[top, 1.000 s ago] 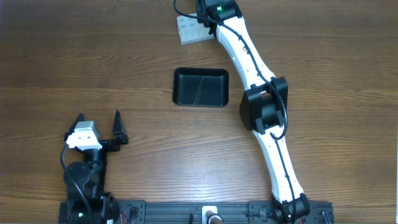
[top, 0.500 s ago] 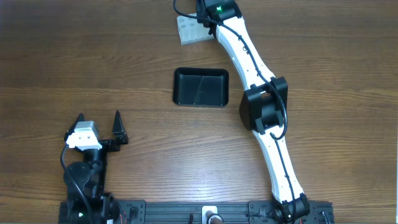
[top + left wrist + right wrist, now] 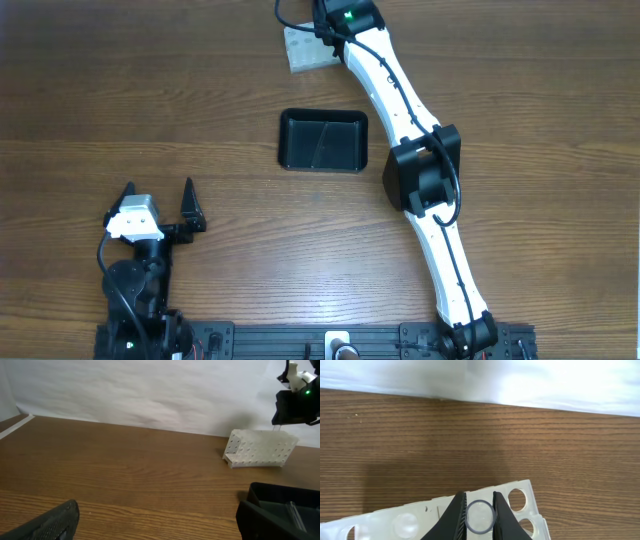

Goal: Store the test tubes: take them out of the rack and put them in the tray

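A white perforated rack (image 3: pixel 303 50) stands at the far side of the table. My right gripper (image 3: pixel 323 33) is over its right end, and its fingers (image 3: pixel 457 512) are shut on the rim of a clear test tube (image 3: pixel 479 516) above the rack's holes (image 3: pixel 517 500). From the left wrist view the thin tube (image 3: pixel 276 428) hangs under that gripper (image 3: pixel 295 405), just above the rack (image 3: pixel 260 449). The black tray (image 3: pixel 283 140) lies mid-table with one test tube (image 3: pixel 316 143) lying in it. My left gripper (image 3: pixel 160 203) is open near the front left, holding nothing.
The right arm's black elbow joint (image 3: pixel 422 178) hangs just right of the tray. A white backdrop (image 3: pixel 150 390) closes off the table's far edge behind the rack. Bare wood stretches between the left gripper and the tray.
The right gripper has stayed at the rack. The left arm has stayed still.
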Robot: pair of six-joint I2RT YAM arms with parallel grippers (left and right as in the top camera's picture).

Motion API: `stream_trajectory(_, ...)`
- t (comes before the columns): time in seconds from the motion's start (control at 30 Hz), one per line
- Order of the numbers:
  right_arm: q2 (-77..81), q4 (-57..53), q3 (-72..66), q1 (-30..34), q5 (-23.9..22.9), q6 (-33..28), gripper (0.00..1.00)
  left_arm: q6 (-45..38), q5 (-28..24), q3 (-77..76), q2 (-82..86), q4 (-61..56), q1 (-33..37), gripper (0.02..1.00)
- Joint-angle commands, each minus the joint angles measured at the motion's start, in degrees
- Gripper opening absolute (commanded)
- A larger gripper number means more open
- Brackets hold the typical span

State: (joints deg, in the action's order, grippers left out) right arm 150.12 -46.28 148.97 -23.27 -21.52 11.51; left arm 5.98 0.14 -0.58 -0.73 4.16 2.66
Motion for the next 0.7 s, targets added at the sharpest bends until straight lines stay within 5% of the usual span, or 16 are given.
stream_trajectory(0.03, -5.57, -0.26, -0.11, -1.22, -1.09, -0.48, 0.106, -0.87, -0.76, 0.24, 0.39, 0.20, 0.24, 0.998)
stream_trajectory(0.7, -14.16, -5.20, -0.11, -3.32, -2.58, -0.42, 0.108, -0.87, -0.76, 0.24, 0.39, 0.20, 0.24, 0.998)
